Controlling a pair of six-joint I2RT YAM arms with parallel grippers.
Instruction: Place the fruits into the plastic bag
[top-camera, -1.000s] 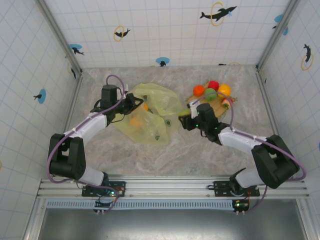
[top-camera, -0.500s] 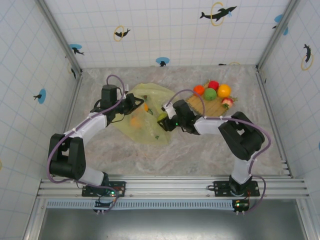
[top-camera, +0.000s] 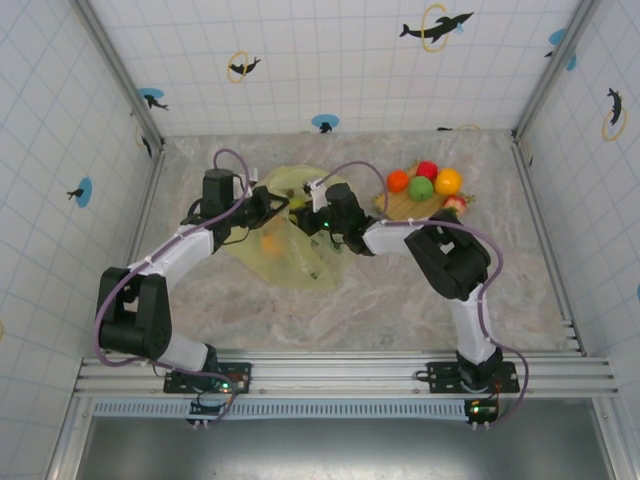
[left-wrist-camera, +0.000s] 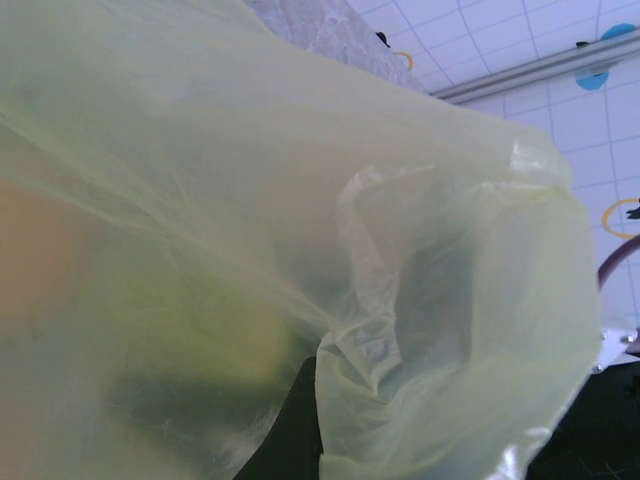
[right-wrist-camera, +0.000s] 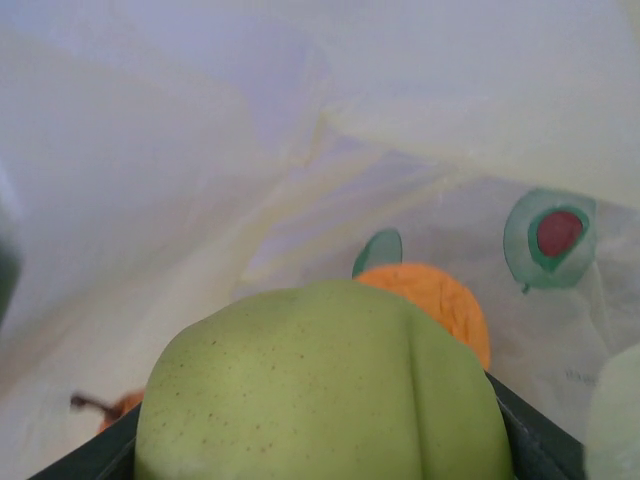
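Observation:
The yellow-green plastic bag (top-camera: 295, 255) lies left of centre, and my left gripper (top-camera: 268, 207) is shut on its upper edge, holding the mouth up. In the left wrist view the bag's film (left-wrist-camera: 300, 200) covers a dark finger (left-wrist-camera: 290, 435). My right gripper (top-camera: 314, 216) reaches into the bag's mouth, shut on a green pear (right-wrist-camera: 320, 390). Inside the bag (right-wrist-camera: 200, 150) lie an orange fruit (right-wrist-camera: 435, 300) and a stemmed one (right-wrist-camera: 120, 405). Orange (top-camera: 397, 181), red (top-camera: 427, 170), green (top-camera: 421, 187) and yellow-orange (top-camera: 449, 181) fruits sit on the mat.
The woven mat (top-camera: 400, 207) lies right of the bag, with a reddish fruit (top-camera: 456, 204) at its right edge. Tiled walls close in the back and both sides. The right arm's cable (top-camera: 340, 170) loops above the bag.
My right arm has swung left from the mat to the bag's mouth, carrying the green pear. The left gripper has held the bag's edge in place.

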